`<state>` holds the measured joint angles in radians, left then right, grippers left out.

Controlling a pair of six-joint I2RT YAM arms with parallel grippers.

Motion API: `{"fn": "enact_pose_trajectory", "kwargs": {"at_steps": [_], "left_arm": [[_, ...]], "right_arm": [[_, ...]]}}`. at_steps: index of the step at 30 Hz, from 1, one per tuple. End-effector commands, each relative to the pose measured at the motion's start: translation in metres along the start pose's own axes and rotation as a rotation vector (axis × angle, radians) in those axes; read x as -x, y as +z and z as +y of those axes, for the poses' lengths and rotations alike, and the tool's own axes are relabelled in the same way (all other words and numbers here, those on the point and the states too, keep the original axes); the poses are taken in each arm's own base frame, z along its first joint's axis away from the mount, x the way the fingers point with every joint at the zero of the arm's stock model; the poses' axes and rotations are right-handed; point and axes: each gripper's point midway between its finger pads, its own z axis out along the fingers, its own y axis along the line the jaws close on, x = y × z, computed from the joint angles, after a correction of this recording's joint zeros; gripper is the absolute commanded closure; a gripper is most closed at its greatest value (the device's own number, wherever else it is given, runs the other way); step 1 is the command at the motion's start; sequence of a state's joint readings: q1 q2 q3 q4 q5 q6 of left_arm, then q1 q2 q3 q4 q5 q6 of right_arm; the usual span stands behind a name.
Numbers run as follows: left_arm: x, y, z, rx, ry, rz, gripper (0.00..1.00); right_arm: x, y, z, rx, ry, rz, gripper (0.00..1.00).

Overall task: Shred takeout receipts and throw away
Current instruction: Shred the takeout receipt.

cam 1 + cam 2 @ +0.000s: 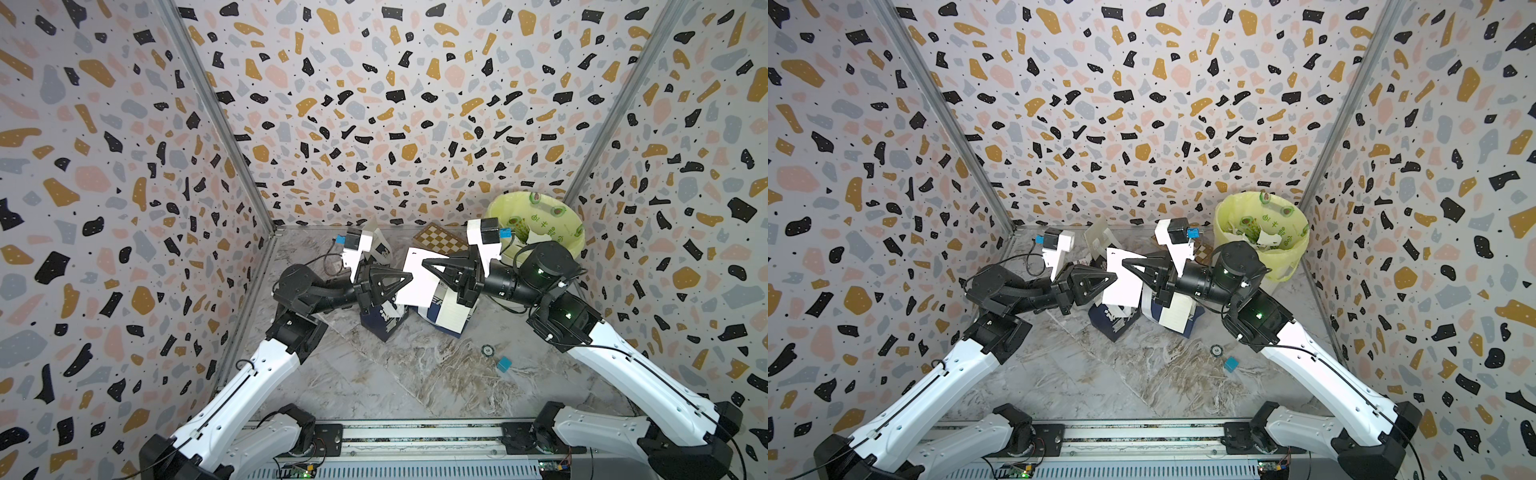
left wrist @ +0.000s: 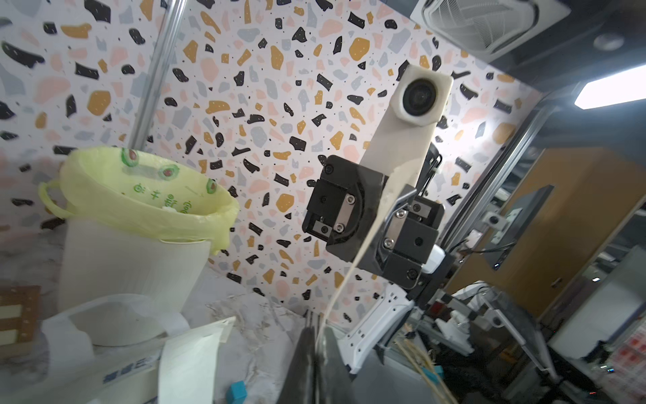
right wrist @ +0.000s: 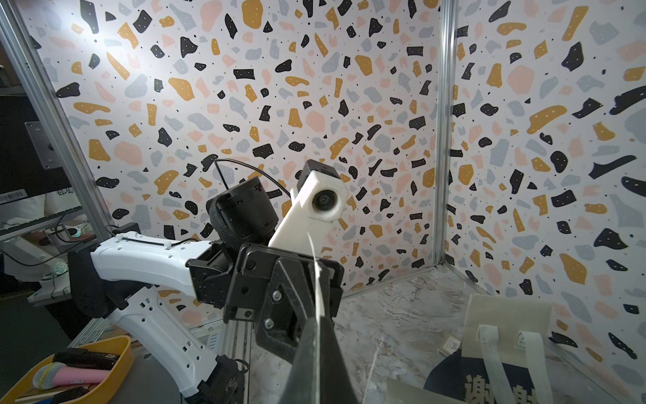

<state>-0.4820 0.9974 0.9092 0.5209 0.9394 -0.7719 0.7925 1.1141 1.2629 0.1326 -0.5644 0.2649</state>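
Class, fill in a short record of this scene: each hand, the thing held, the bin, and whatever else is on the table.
left hand: shut on one edge of the receipt
right hand: shut on the opposite edge
receipt: white sheet held in the air between both hands, above the bags
bin: far right corner, yellow-green liner, paper scraps inside
bags: navy-and-white paper, on the table
other: blue cube, chessboard

Print on receipt (image 1: 415, 291) washed out; right arm (image 1: 511, 280) half hides chessboard (image 1: 436, 241).
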Motion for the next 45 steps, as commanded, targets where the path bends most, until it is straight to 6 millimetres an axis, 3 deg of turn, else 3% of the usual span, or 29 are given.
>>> {"fn": "enact_pose_trajectory", "kwargs": {"at_steps": [1,4,7,11,13,17,23,29,32,39,45], "left_arm": [[0.005,-0.002,-0.014,-0.033,0.079,-0.011,1.0],[-0.001,-0.004,-0.007,0.022,0.091,0.02,1.0],[-0.004,-0.009,0.001,0.107,0.122,0.035,1.0],[-0.015,-0.019,0.013,0.226,0.197,0.113,1.0],[-0.027,-0.023,0.015,0.249,0.24,0.191,1.0],[-0.057,-0.034,0.011,0.241,0.293,0.342,1.0],[-0.088,-0.042,0.004,0.208,0.325,0.489,1.0],[-0.094,-0.038,0.007,0.201,0.319,0.55,1.0],[-0.092,-0.037,0.005,0.196,0.331,0.544,1.0],[-0.094,-0.038,0.004,0.196,0.336,0.546,1.0],[-0.093,-0.036,0.002,0.191,0.34,0.54,1.0]], "right_arm": [[0.004,0.0,0.006,0.025,-0.019,-0.018,1.0],[-0.003,0.002,0.006,0.033,-0.025,0.016,1.0],[-0.013,0.0,-0.003,0.007,-0.058,0.1,0.56],[-0.023,-0.011,-0.03,-0.066,-0.137,0.274,0.48],[-0.03,-0.014,-0.031,-0.049,-0.172,0.346,0.47],[-0.052,-0.02,-0.019,0.044,-0.144,0.473,0.46],[-0.062,-0.019,-0.002,0.121,-0.087,0.469,0.44],[-0.086,-0.003,0.023,0.234,-0.028,0.497,0.44],[-0.1,0.0,0.023,0.236,-0.028,0.529,0.45],[-0.123,0.004,0.025,0.257,-0.011,0.586,0.66],[-0.125,0.003,0.029,0.281,-0.016,0.592,0.82]]}}
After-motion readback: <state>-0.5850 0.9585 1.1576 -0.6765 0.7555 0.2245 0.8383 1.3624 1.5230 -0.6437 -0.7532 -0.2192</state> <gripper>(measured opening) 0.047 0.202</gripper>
